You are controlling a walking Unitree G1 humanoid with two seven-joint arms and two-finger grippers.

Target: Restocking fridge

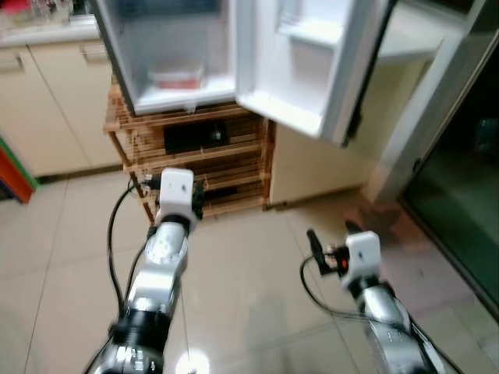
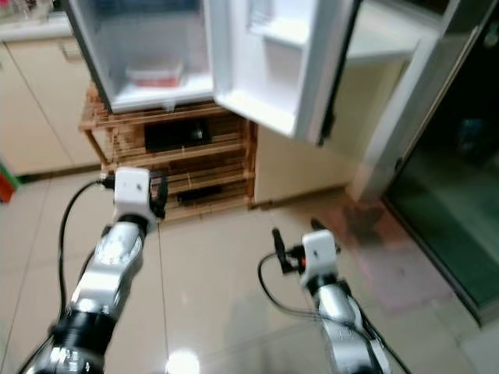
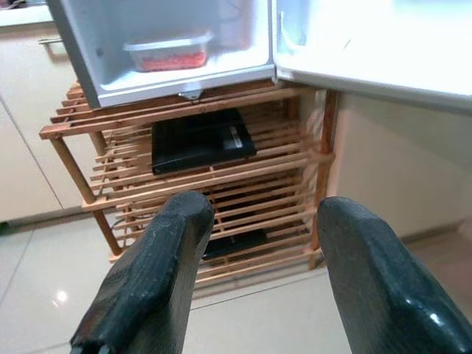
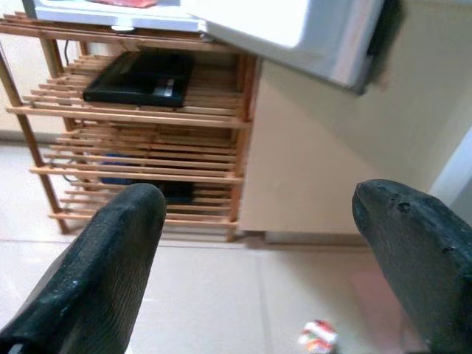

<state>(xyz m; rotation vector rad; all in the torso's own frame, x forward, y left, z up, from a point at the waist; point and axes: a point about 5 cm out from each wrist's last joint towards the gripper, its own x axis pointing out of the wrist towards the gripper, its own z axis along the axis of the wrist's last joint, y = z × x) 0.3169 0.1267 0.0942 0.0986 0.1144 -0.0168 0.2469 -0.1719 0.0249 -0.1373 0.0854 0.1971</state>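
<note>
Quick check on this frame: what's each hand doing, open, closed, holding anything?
Left hand: open, holding nothing, raised toward the wooden rack under the fridge.
Right hand: open wide, holding nothing, over the floor.

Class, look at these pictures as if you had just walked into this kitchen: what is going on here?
A humanoid robot faces a small fridge standing on a wooden slatted rack, its door swung open. A clear lidded container with something red inside sits on the fridge floor. The left pincer and right pincer are both open and empty, raised over the tiled floor. A small wrapper lies on the floor.
</note>
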